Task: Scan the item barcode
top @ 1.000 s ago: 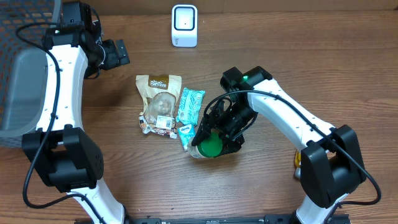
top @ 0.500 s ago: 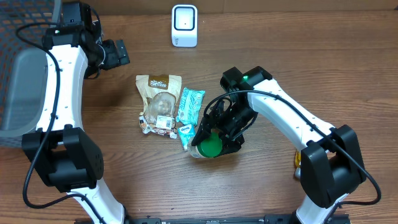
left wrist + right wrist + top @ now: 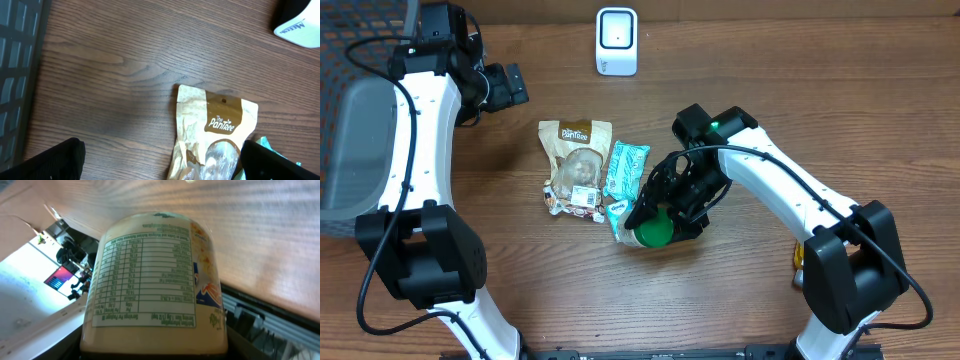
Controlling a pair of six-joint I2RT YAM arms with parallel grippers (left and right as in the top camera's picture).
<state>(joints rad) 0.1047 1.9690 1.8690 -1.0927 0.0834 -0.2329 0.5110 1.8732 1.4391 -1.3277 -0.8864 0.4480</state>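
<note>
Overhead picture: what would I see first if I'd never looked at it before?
The jar with the green lid jumps out first: the right gripper clasps it near the middle, and its label fills the right wrist view. Beside it a brown snack pouch and a teal packet lie side by side, and a white scanner stands at the far edge.

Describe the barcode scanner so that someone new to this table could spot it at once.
Start at the wooden table's far edge, near its middle, beyond the brown pouch and the teal packet. The scanner stands there alone, apart from the packets. It is the only hard white box, with a dark-framed, rounded window on its face.
</note>
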